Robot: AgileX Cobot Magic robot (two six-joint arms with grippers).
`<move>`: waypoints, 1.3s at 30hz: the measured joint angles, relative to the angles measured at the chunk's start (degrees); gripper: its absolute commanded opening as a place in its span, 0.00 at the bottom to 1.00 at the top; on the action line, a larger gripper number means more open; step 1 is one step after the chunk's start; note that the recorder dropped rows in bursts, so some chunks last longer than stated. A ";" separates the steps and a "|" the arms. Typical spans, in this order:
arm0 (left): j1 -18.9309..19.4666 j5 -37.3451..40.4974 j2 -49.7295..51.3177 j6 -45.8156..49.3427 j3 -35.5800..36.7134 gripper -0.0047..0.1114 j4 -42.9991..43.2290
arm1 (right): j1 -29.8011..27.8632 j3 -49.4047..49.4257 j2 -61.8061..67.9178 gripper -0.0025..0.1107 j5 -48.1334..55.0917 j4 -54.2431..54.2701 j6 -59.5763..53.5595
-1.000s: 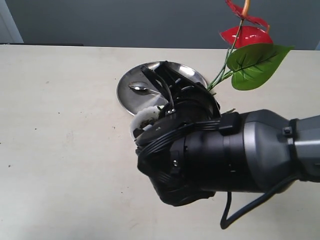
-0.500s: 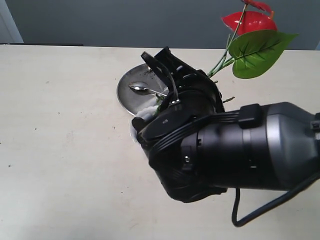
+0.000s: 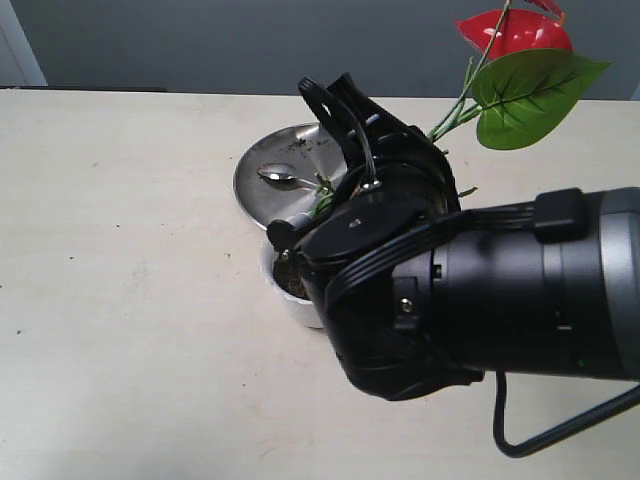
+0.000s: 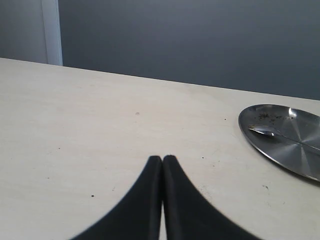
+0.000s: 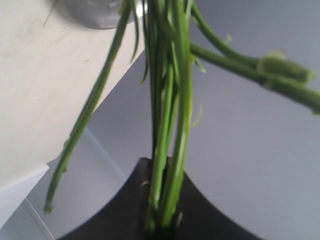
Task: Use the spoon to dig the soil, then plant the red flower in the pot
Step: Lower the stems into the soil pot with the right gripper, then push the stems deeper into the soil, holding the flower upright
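Digging looks done, the spoon (image 3: 285,179) lying on the plate (image 3: 300,145) toward the table's (image 3: 120,250) far edge, while the right gripper (image 5: 160,225) pinches the red flower (image 3: 515,35) by its stems over the pot (image 3: 290,302) of soil (image 3: 292,285) (left gripper (image 4: 162,160) pressed together), so planting remains.

The right claw (image 3: 333,93) has carried the red flower (image 3: 522,58) up, uncovering more of the pot (image 3: 287,303).

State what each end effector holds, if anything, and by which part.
The right end effector grips the red flower by its bunched green stems. The left end effector is shut and holds nothing.
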 measured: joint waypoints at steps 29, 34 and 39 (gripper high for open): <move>0.00 0.00 0.00 0.00 0.00 0.04 0.00 | 0.00 0.00 0.30 0.03 0.00 2.71 -23.91; 0.00 0.00 0.00 0.00 0.00 0.04 0.00 | 1.03 0.00 4.70 0.03 0.00 -1.89 -22.82; 0.00 0.00 0.00 0.00 0.00 0.04 0.00 | 1.88 -0.02 6.47 0.03 0.71 -3.57 -21.90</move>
